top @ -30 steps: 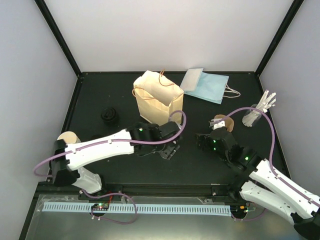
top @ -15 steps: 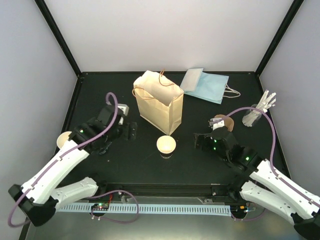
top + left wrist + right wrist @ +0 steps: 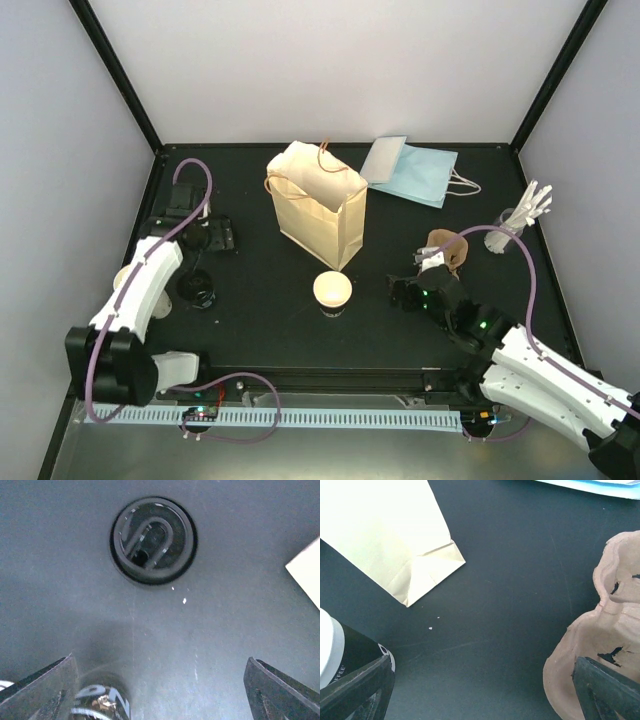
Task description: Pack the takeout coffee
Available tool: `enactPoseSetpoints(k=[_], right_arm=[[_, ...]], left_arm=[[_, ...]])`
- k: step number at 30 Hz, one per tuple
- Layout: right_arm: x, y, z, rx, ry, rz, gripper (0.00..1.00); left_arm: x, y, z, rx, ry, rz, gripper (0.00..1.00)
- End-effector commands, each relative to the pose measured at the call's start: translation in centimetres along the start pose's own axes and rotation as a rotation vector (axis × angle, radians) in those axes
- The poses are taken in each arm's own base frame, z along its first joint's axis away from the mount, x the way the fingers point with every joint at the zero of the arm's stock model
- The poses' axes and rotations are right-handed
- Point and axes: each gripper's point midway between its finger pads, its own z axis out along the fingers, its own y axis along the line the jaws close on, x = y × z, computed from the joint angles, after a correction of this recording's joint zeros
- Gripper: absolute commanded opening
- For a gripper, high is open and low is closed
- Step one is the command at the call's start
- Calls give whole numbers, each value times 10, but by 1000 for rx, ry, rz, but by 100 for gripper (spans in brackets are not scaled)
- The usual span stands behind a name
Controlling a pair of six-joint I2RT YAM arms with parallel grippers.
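The left gripper (image 3: 160,659) and right gripper (image 3: 482,659) hold their jaws wide, gripping nothing. The open-topped cup (image 3: 332,289) stands at the bag's (image 3: 310,215) 6 o'clock.

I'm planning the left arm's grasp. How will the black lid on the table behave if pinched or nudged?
The black lid looks like thin moulded plastic, so probably light and slightly flexible when squeezed. It lies flat, low-rimmed, on the smooth dark table, so a nudge would likely slide it. Tipped on edge, its round shape might roll.
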Motion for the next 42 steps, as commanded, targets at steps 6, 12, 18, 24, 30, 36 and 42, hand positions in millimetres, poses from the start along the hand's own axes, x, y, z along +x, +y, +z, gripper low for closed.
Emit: enactPoseSetpoints(k=[6,12,18,24,30,36,42], right_arm=[[-2,-1,2,-42,-105,36,100],[-1,-4,5,-39,-135,44,100],[1,-4,4,-49,-139,54,100],[1,-3,4,-60,-144,56,100],[2,-3,5,-62,-140,54,100],[3,-2,6,-64,-135,51,100],[3,-1,7,-65,-129,49,100]], left_arm=[[-36,-1,51,56,171,-11,85],[-38,6,58,12,212,35,88],[-49,2,61,24,237,85,99],[-52,4,74,23,278,78,98],[-51,11,87,1,308,78,89],[-50,11,94,3,327,78,87],[-51,17,101,-22,349,63,85]])
